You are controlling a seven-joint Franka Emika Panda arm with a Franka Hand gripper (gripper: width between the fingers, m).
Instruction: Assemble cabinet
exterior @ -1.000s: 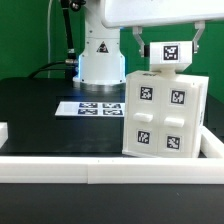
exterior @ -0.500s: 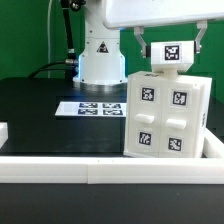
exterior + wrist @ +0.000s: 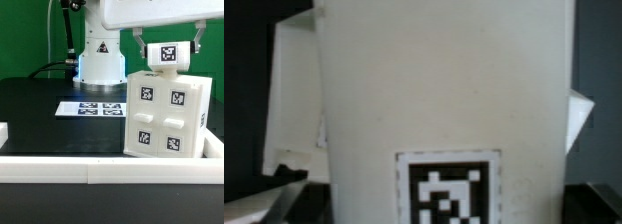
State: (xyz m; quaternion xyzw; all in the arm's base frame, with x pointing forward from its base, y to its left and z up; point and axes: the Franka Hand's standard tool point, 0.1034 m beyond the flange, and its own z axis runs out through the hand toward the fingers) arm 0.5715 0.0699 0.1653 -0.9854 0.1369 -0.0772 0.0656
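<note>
Nearest to me runs the long white rail (image 3: 110, 172) along the front edge of the black table (image 3: 50, 125), and a small white block (image 3: 3, 131) pokes in at the exterior view's left. Just behind the rail, on the exterior view's right, the cabinet (image 3: 165, 115) stands upright on the table, a white box showing four square black-and-white tags on its near face. On top of it sits a tagged white piece (image 3: 169, 56), and the tool (image 3: 168, 48) hangs over that piece with one dark finger (image 3: 141, 46) on either side of it. The fingers are spread about as wide as the piece, and they press on it. The wrist view is almost filled by that white piece (image 3: 438, 90) and its tag. Further back the marker board (image 3: 95, 107) lies flat on the table, and behind it rises the arm's white base (image 3: 100, 55).
</note>
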